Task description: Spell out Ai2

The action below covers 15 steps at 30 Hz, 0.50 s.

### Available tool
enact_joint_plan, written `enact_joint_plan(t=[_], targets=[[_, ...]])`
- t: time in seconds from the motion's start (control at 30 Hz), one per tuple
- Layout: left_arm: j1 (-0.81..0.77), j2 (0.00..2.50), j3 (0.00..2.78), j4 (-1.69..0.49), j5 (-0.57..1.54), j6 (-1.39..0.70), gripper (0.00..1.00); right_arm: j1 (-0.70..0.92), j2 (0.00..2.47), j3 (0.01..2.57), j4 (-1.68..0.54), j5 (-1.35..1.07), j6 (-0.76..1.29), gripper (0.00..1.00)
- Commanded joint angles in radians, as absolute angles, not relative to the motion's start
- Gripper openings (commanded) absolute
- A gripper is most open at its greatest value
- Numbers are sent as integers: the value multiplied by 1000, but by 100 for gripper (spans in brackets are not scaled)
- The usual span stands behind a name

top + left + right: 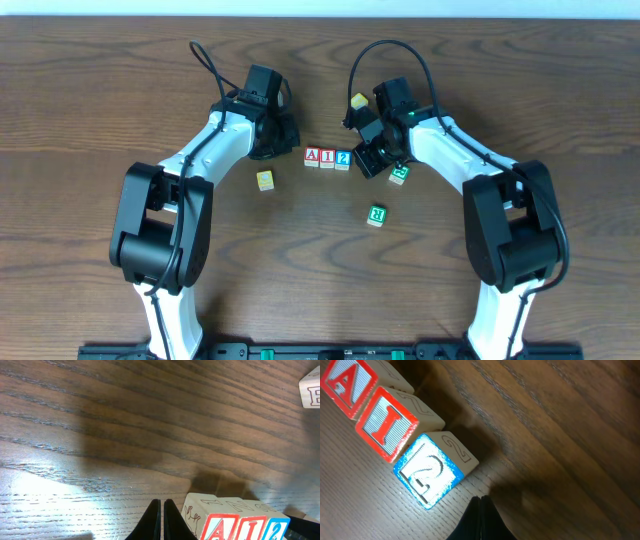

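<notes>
Sitting touching in a row on the bench (100,80), the A cube (312,157), I cube (327,158) and 2 cube (343,159) already read Ai2, so the left fingers (154,517) at their ten o'clock and the right fingers (470,522) at three o'clock, both pressed together and empty, likely need only back away.

table (100,420): dark grained wood, soft sheen | 2 cube (432,472): pale wood, printed face

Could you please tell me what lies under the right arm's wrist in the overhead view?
A green-lettered cube shows at its lower edge, perhaps partly covered, and a yellow cube peeks out at its upper edge. The table straight beneath is hidden.
</notes>
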<state>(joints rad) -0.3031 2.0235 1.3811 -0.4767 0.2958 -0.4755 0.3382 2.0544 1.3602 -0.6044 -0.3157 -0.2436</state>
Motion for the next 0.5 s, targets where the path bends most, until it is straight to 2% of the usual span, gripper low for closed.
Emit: enact_joint_plan(t=[0.0,0.47], targets=[[-302,2042,1388,-478,288,-487,6,349,2059,1359,-596,-334,-228,1],[-302,2042,1388,-493,288,-487,6,355,2059,1359,-572,-348,-228,1]])
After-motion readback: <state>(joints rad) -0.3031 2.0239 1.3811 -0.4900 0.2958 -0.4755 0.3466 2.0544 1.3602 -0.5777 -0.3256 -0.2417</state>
